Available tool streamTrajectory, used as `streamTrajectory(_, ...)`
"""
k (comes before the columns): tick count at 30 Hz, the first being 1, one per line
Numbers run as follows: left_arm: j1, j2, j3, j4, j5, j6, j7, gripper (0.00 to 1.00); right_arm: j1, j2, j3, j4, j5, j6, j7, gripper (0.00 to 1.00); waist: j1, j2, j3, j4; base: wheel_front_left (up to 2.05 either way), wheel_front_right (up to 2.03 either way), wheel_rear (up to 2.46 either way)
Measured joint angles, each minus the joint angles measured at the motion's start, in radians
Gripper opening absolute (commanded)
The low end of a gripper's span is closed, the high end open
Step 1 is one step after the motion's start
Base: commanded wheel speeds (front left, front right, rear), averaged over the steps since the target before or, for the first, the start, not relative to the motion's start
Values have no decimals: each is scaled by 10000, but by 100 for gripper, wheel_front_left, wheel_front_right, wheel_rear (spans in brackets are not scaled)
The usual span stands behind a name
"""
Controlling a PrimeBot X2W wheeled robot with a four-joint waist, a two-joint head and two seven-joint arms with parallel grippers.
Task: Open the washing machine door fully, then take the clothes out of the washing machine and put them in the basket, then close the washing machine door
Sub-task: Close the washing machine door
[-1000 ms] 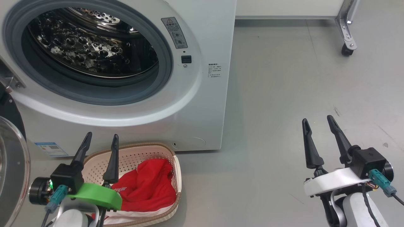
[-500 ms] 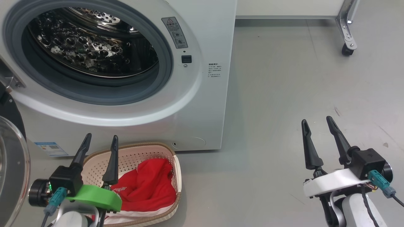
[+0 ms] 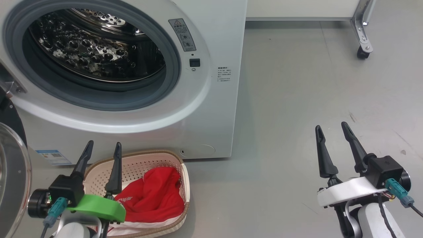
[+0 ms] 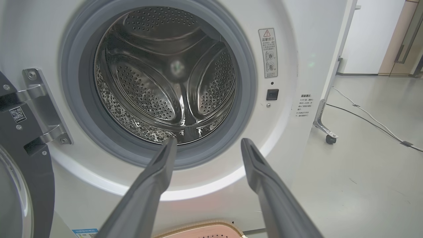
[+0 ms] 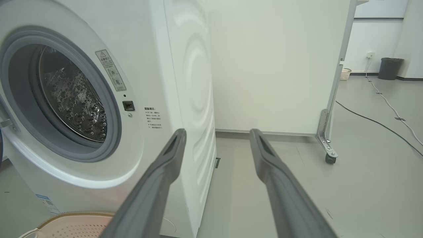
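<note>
The washing machine (image 3: pixel 211 109) looms at 11 o'clock in the head view, steel drum (image 3: pixel 92 49) gleaming, and the washing machine door (image 3: pixel 13 165) hangs swung wide at 9 o'clock. Down at 7 o'clock the basket (image 3: pixel 158 158) sits on the floor (image 3: pixel 297 99) just in front of the machine, red clothes (image 3: pixel 155 195) heaped inside. The left gripper (image 3: pixel 103 143) hovers over the basket's left rim, 2 fingers spread and holding nothing, and the right gripper (image 3: pixel 330 125) at 4 o'clock is spread too, over the floor.

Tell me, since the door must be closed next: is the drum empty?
Empty as far as visible: the drum shows bare perforated steel; the red clothes lie in the basket.
</note>
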Motion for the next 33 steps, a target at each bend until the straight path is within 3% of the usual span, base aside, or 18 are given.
streamTrajectory(33, 109, -44, 56, 128, -84, -184, 0, 100, 47, 21, 12, 13, -2, 13, 0, 100, 0, 0, 118, -39, -7, 7, 0)
